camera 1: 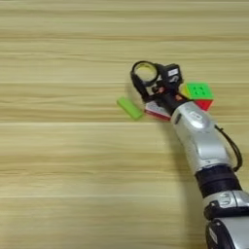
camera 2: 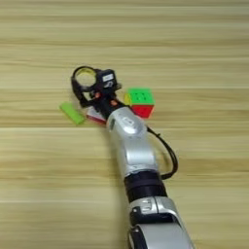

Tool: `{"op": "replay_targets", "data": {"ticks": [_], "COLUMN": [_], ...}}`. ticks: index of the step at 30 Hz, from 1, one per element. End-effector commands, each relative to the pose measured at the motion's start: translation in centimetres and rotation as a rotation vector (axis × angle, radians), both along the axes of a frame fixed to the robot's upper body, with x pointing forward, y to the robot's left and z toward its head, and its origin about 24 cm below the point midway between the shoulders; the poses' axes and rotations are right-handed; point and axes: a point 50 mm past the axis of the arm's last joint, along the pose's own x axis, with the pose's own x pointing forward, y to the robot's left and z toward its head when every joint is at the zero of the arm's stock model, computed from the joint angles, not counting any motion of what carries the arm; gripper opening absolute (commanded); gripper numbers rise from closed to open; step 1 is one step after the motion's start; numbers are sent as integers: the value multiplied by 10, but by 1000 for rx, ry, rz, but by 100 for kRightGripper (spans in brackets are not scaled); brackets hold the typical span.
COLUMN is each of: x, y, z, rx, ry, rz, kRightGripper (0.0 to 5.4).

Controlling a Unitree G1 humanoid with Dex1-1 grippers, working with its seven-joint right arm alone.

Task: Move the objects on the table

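right gripper (camera 1: 154, 83) at the black tape ring (camera 1: 144, 73), whether its fingers are clamped on it I cannot tell | lime-green bar (camera 1: 130, 108) left of the white-and-red card (camera 1: 156, 111), clear of the arm | puzzle cube (camera 1: 198, 95) right of the gripper | bar, card and cube on the wooden bench (camera 1: 63, 170)

A tight cluster crowds mid-table: lime-green bar (camera 1: 130, 107), white-and-red card (camera 1: 156, 111) and puzzle cube (camera 1: 198, 95) lie near the right gripper (camera 1: 154, 83), which is at the black tape ring, whether clamped on it I cannot tell. Bare wooden table (camera 1: 58, 185) stretches left, above and below (wide passage).
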Motion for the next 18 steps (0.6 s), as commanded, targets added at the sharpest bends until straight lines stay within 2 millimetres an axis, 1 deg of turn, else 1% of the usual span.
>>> {"op": "replay_targets", "data": {"ticks": [1, 4, 6, 8, 13, 18], "x": [8, 5, 1, -2, -5, -5], "y": [-40, -71, -84, -92, -101, -95], "z": [46, 41, 36, 26, 9, -2], "rx": [0, 15, 23, 22, 33, 32], "ry": [-150, -122, -102, -65, -6, 33], "rz": [-148, -260, -306, -338, -372, -347], "kRightGripper": [399, 398, 398, 398, 397, 397]}}
